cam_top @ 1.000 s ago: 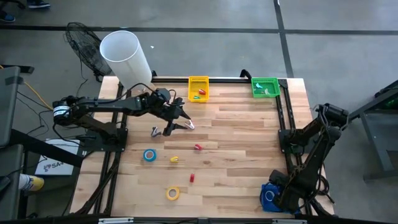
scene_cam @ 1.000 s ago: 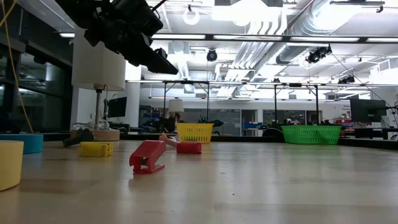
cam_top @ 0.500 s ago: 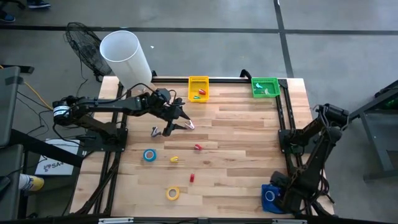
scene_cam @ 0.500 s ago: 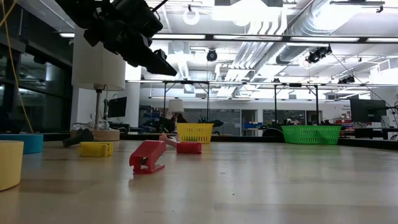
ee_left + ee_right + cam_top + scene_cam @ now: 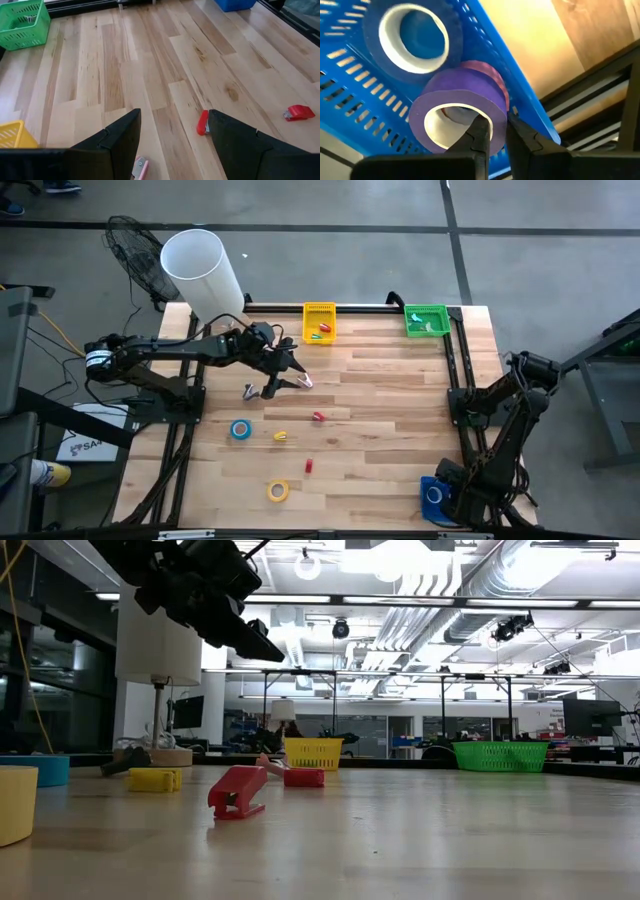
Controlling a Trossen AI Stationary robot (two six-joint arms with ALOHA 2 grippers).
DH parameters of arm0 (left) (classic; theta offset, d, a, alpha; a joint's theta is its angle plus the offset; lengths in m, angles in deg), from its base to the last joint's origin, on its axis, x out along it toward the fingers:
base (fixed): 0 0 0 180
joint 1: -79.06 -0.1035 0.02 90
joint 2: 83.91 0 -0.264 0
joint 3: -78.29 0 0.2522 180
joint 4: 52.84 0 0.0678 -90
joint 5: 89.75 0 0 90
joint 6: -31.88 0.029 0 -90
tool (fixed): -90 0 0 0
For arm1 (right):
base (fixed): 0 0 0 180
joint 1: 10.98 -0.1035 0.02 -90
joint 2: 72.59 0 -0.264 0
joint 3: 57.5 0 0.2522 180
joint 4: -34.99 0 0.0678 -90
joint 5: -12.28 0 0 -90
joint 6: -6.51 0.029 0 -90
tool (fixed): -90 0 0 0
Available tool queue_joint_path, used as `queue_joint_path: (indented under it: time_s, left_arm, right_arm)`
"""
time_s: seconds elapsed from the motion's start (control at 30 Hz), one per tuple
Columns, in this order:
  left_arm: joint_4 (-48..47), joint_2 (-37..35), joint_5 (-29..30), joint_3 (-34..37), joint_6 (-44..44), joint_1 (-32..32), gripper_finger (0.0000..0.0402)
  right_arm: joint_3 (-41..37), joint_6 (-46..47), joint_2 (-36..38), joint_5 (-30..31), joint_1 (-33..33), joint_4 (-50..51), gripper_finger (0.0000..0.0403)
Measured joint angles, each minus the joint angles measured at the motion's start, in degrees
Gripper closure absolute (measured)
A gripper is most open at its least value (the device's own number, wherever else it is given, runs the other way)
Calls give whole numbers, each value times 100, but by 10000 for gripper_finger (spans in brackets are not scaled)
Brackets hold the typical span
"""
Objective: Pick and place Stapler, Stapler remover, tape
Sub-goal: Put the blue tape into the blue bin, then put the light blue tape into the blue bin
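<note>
My right gripper [image 5: 496, 126] reaches down into the blue basket [image 5: 432, 498] at the table's near right corner, shut on a purple tape roll [image 5: 462, 95]. A blue tape roll [image 5: 412, 37] lies beside it in the basket. My left gripper [image 5: 290, 376] hovers open above the table's far left part, nothing between its fingers [image 5: 120, 145]. On the wood lie a blue tape roll [image 5: 240, 430], a yellow tape roll [image 5: 278, 491], two small red stapler-like pieces [image 5: 318, 417] [image 5: 309, 466], a yellow one [image 5: 281, 437], a pink piece [image 5: 305, 381] and a dark piece [image 5: 249, 391]. My right gripper pinches the purple roll's wall [image 5: 498, 112], one finger [image 5: 480, 135] inside the pale core and the other [image 5: 520, 137] outside. The fingers come from above, pointing down into the basket. Whether the roll rests on the basket floor does not show.
A yellow basket [image 5: 319, 322] with small pieces and a green basket [image 5: 426, 320] stand at the far edge. A white cylinder [image 5: 200, 272] rises past the far left corner. Bare wood stretches across the table's middle and right [image 5: 400, 420].
</note>
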Motion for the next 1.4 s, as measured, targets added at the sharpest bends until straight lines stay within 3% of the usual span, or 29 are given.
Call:
queue_joint_path:
  time_s: [0.5, 0.73, 0.87, 1.27, 1.4]
  left_arm:
    - [-4, 0, 2, 0, -42, 0, 174]
    - [-9, 0, 4, 0, -42, 0, 174]
    - [-12, 0, 4, 0, -42, 0, 174]
    - [-220, 2, 270, 0, -43, 2, 174]
    - [-475, 2, 620, 0, -143, 2, 174]
  right_arm:
    - [0, 12, 0, -258, 0, 9, 371]
    - [0, 331, 0, -370, 7, -28, 288]
    - [0, 518, 3, -325, 7, -64, 268]
    - [87, 1281, 749, -396, 24, 342, 277]
    - [87, 1196, 1103, -22, 24, 966, 280]
